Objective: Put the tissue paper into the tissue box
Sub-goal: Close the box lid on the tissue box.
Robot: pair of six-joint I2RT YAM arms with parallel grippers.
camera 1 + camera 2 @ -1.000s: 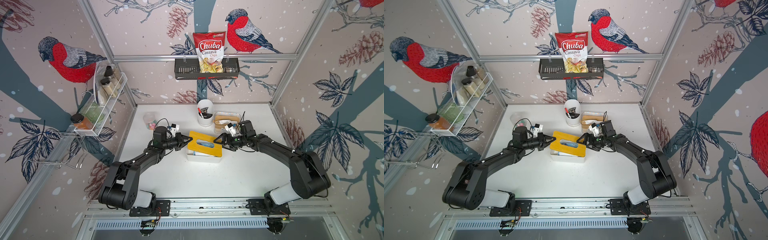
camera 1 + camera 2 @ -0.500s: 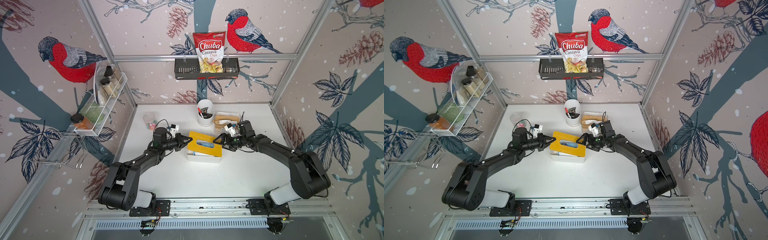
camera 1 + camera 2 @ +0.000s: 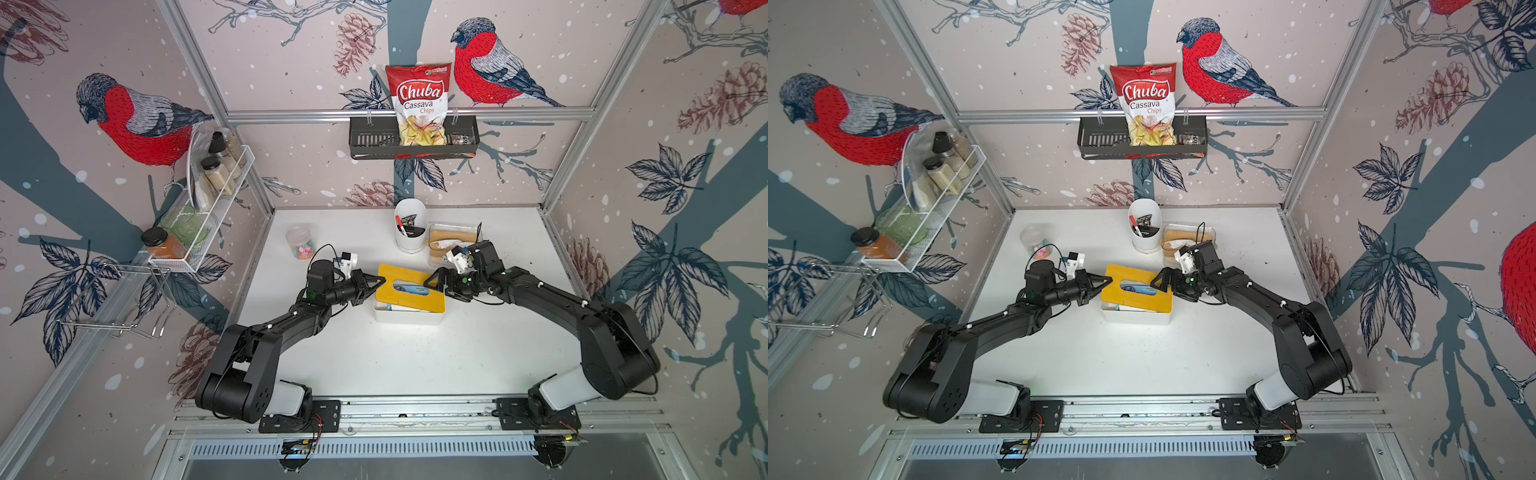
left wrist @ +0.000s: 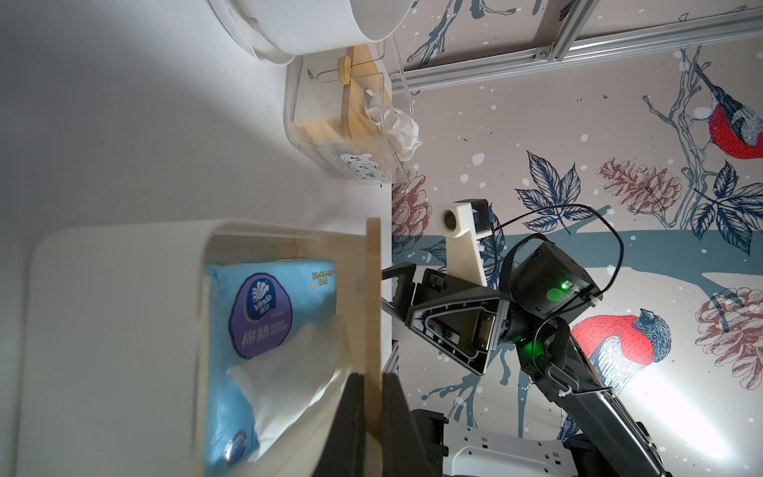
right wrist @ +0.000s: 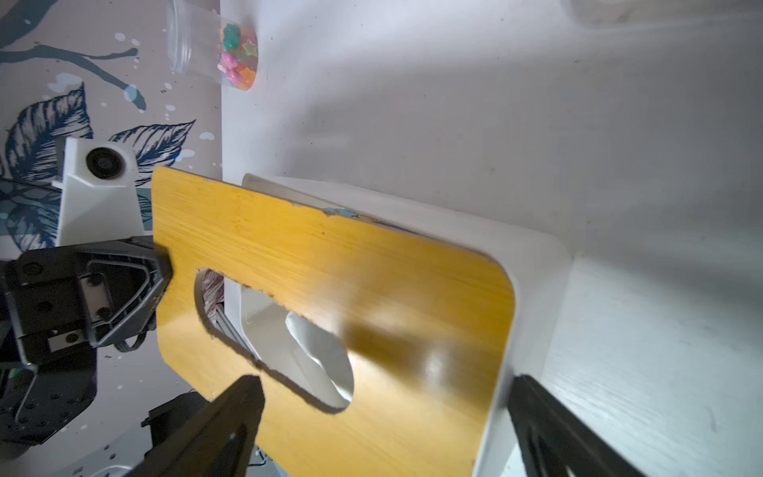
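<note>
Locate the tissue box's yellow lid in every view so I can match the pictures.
In a top view: lid mid-table, tilted above the box.
In a top view: lid in the same place.
Left wrist: lid seen edge-on, a thin pale strip clamped in the left gripper jaws.
Right wrist: lid as a broad yellow face with its slot.
Shared landmark: the white tissue box under it, visible in all four.

Robot lab booth, aluminium frame (image 3: 291, 116), bird wallpaper panels (image 3: 137, 124); two arms (image 3: 286, 326) bolted to a rail (image 3: 415, 409), white tabletop (image 3: 415, 357)
</note>
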